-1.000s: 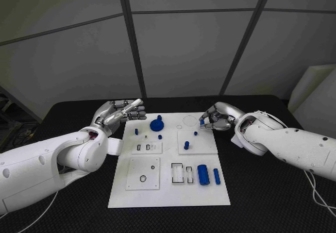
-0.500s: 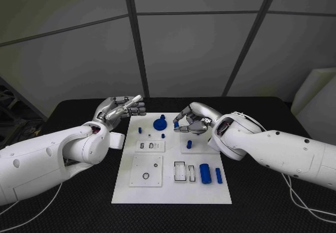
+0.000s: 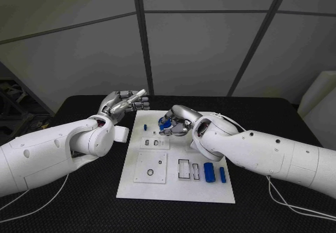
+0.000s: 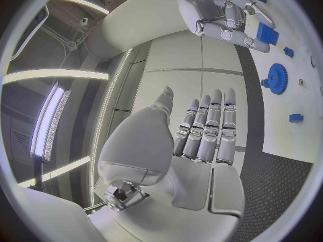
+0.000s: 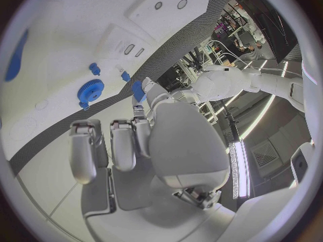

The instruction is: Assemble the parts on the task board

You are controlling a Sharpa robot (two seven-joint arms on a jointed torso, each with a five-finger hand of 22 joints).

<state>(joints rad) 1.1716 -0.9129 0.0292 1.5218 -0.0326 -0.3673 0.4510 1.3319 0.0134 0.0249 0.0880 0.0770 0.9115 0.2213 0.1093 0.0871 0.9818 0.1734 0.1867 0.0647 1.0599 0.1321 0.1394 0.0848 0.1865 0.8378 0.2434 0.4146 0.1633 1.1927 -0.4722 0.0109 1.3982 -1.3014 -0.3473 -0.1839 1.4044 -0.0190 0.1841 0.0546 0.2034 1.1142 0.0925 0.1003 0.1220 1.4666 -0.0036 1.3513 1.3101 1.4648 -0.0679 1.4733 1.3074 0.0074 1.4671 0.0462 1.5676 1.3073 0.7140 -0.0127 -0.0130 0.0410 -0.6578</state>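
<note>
A small blue part (image 5: 138, 90) was pinched by the right hand (image 3: 176, 122) above the task board (image 3: 178, 187); the left hand (image 3: 125, 103) was held empty, fingers released. Several cylinders (image 3: 209, 172) lay unassembled.

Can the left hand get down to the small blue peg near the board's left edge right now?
Probably yes: the left hand is empty above the board's far left corner, and nothing covers the peg.
</note>
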